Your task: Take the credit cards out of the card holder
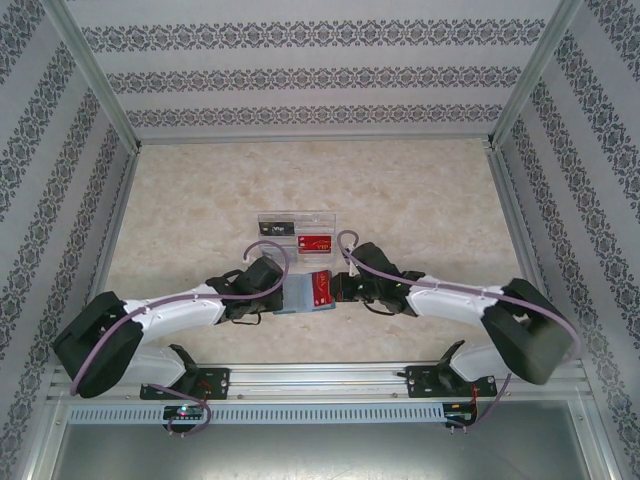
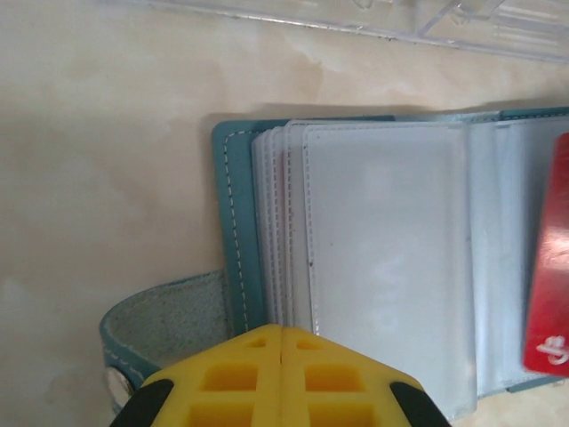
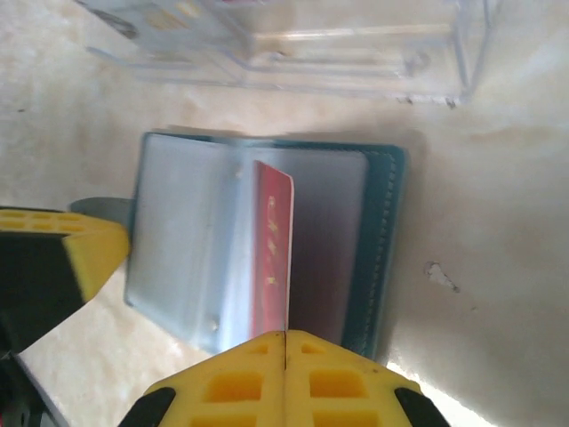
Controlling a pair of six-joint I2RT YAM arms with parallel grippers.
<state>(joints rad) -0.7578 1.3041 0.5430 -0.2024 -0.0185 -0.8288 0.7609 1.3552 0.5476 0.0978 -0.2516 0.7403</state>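
Note:
The teal card holder (image 1: 303, 293) lies open on the table in front of the clear tray, its clear sleeves fanned out (image 2: 382, 267). A red credit card (image 3: 271, 258) stands on edge out of the middle sleeves. Its near end runs into the seam of my right gripper (image 3: 284, 336), which is shut on it. My left gripper (image 2: 282, 329) is shut, and its yellow tip sits at the near edge of the holder's left sleeves, beside the snap strap (image 2: 160, 325). In the top view both grippers meet at the holder, left (image 1: 283, 291) and right (image 1: 338, 288).
The clear plastic tray (image 1: 293, 215) stands just behind the holder with a dark card (image 1: 277, 227) and a red card (image 1: 316, 241) in it. Marbled tabletop lies bare on both sides. Patterned walls close in the back and sides.

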